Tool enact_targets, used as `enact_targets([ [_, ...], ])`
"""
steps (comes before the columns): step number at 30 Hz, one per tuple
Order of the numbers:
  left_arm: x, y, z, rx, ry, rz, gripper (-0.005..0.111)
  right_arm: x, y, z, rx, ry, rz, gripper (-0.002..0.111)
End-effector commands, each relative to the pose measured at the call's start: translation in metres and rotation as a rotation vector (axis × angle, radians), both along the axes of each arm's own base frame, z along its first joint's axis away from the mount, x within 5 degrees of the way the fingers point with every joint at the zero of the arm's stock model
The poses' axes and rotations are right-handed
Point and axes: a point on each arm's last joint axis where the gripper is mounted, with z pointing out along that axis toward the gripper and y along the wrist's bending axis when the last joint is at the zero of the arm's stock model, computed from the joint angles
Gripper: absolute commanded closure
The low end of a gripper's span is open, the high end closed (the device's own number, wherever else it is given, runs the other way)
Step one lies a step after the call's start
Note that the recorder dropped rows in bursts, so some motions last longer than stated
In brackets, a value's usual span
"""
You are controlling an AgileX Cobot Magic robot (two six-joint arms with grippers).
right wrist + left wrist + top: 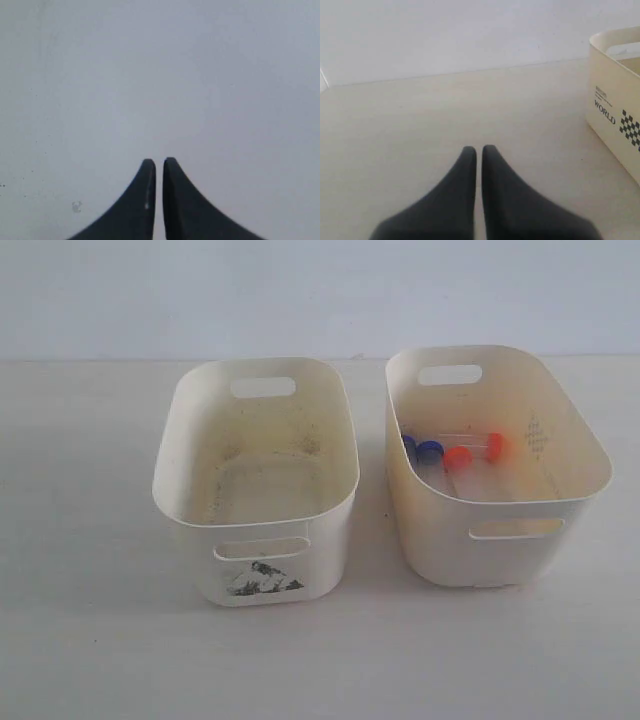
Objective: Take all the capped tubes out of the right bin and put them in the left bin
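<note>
– Closest to the lens in each wrist view are dark fingers. The left claw point(478, 148) has its tips nearly touching, just a hairline slit, with nothing between them. The right claw point(159, 161) is the same, pinched narrow and empty, over a bare pale surface.

– Does either show in the exterior view?

– No. Both hang somewhere away from the right bin point(480, 560). The left wrist view catches a cream bin wall point(612, 70) with a printed label, but I can't tell which bin it is.

– Where are the tubes point(457, 457)?

– All four lie on the floor of the right bin. Two blue caps sit close to its wall on the left bin's side, and two orange-red ones sit further toward its middle. The clear bodies are hard to make out.

– And the left bin point(325, 560)?

– It stands just beside the right bin, with a narrow strip of table point(90, 640) between them. It holds speckles and no tubes.

– So nothing has been moved.

– That's my reading: the first pick hasn't started. Next, I'd judge, the right claw has to open, come over the right bin and drop past its rim. The orange-red cap nearest the middle looks to have the most room around it. The blue pair crowd each other and the wall, so they'd need a finer approach. Once gripped, the tube must lift clear of the rim before crossing to the left bin.
</note>
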Motion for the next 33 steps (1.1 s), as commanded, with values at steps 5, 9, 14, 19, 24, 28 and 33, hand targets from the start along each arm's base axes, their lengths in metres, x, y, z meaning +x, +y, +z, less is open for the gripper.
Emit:
enact_targets([
  [5, 0.000, 0.000, 0.003, -0.018, -0.021, 0.001, 0.102, 0.049, 0.007, 0.053, 0.048, 0.842, 0.111, 0.103],
  [9, 0.000, 0.000, 0.003, -0.018, -0.021, 0.001, 0.102, 0.082, 0.007, 0.073, 0.030, 1.023, 0.130, 0.103],
  [14, 0.000, 0.000, 0.003, -0.018, -0.021, 0.001, 0.102, 0.125, 0.021, 0.090, -0.080, 1.049, 0.320, 0.103],
  [19, 0.000, 0.000, 0.003, -0.018, -0.021, 0.001, 0.102, 0.183, 0.045, 0.086, -0.129, 1.111, 0.520, 0.103],
  [24, 0.000, 0.000, 0.003, -0.018, -0.021, 0.001, 0.102, 0.228, 0.066, 0.069, -0.203, 1.243, 0.513, 0.103],
  [28, 0.000, 0.000, 0.003, -0.018, -0.021, 0.001, 0.102, 0.257, 0.075, 0.054, -0.239, 1.375, 0.413, 0.101],
  [33, 0.000, 0.000, 0.003, -0.018, -0.021, 0.001, 0.102, 0.303, 0.084, 0.030, -0.190, 1.589, 0.401, 0.054],
])
